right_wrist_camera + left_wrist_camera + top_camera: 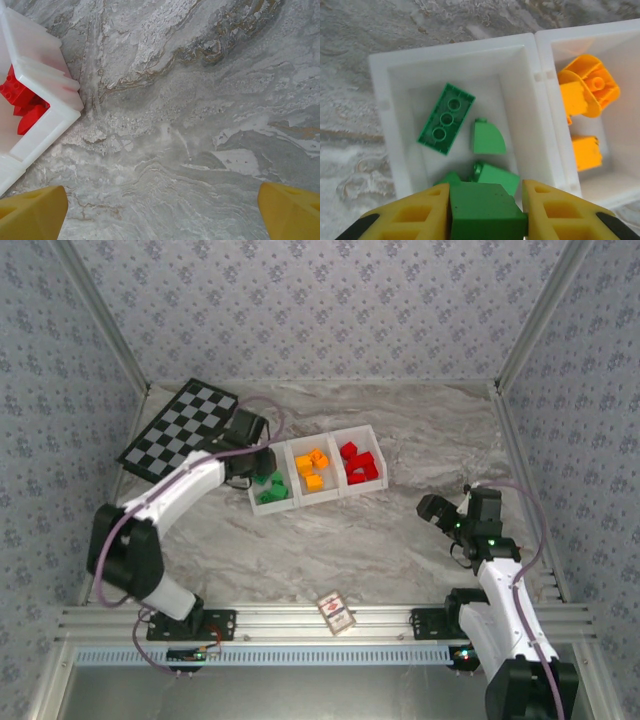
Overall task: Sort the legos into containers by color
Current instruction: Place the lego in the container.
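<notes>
- Yellow fingers of the left end effector sit at the bottom of the left wrist view, clamped on a green brick; the brick hangs over the far part of the leftmost compartment of the white tray
- Grey-veined marble forms the table that carries everything; wallpaper with a small repeating motif closes in three sides; an aluminium rail runs along the near edge
- Seen from overhead, the three compartments hold green legos, orange legos and red legos, from left to right
- Up close, the left wrist view separates the green pieces: a flat brick with three round rings lies tilted; a curved piece lies just beside it; two more are partly hidden under the held brick
- Over bare marble, the right end effector holds its jaws wide apart with nothing between them; one tray corner with the red legos sits at the left edge of the right wrist view
- Overhead, the right end effector stands well apart from the tray, to its right
- At the far left lies a checkerboard; the left arm crosses its near corner and covers the tray's far-left corner
- On the rail, between the two arm bases, rests a small red-patterned card box
</notes>
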{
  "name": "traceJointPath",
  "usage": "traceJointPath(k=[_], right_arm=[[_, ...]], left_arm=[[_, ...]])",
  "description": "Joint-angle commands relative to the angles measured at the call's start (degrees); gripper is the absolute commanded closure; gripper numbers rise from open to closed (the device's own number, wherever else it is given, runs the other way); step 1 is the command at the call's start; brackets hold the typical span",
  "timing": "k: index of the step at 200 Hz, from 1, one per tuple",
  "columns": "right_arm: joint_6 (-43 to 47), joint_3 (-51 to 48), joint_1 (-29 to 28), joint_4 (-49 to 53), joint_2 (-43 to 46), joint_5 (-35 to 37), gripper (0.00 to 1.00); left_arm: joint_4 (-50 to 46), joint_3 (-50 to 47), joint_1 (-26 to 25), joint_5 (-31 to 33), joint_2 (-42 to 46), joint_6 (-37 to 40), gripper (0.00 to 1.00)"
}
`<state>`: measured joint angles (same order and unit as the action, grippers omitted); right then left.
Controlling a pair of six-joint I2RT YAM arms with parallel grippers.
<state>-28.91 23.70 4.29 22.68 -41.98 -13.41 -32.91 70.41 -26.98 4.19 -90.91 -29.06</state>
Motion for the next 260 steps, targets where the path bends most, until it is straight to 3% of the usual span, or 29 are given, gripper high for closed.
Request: traceJointPath(k=[1, 38, 55, 103, 112, 116, 120, 147, 178, 210, 229, 260], right_arm=[[1.9, 0.1, 1.4, 2.8, 0.5, -2.4, 0.0], [2.2, 0.0, 3.4, 2.5, 0.1, -4.8, 0.0], [2.4, 0.0, 3.5, 1.3, -0.1, -6.8, 0.0], [4.5, 1.1, 3.5, -0.7, -0.6, -8.7, 0.0], [4.6, 1.5, 3.5, -0.6, -0.7, -9.0, 0.0], [4.7, 1.7, 3.4, -0.7, -0.7, -9.1, 0.0], [4.7, 1.9, 3.5, -0.6, -0.8, -9.2, 0.0], [4.6, 3.1, 3.5, -1.9, -1.6, -9.1, 0.0], [7.2, 3.0, 2.1, -7.4, -2.2, -6.6, 0.0], [16.0, -0.6, -7.6, -17.4, 1.9, 6.3, 0.0], [25.2, -1.6, -15.3, -20.3, 2.8, 18.5, 0.0], [28.9, -4.6, -14.5, -28.4, -3.5, 27.2, 0.0]], left_arm=[[-1.0, 4.2, 0.1, -1.1, -4.7, 2.6, 0.74], [0.2, 4.9, 0.2, -0.9, -8.2, 1.6, 0.67], [0.8, 4.4, 0.3, -0.6, -8.1, 1.5, 0.55], [1.4, 3.6, 0.4, 2.2, -4.1, 3.0, 0.35], [1.6, 3.0, 0.4, 3.1, -2.1, 3.3, 0.32], [1.7, 2.6, 0.4, 3.6, -1.1, 3.3, 0.22], [2.0, 2.1, 0.4, 4.1, 0.1, 3.5, 0.19], [6.4, -5.1, 0.4, 8.6, 11.1, 4.5, 0.15], [15.2, -19.8, 0.7, 13.2, 27.0, 8.0, 0.12], [33.5, -40.5, 0.6, 17.7, 46.3, 15.2, 0.11], [42.5, -51.7, 0.7, 24.7, 58.0, 17.6, 0.01], [42.9, -60.0, 2.0, 30.3, 70.2, 21.9, 0.0]])
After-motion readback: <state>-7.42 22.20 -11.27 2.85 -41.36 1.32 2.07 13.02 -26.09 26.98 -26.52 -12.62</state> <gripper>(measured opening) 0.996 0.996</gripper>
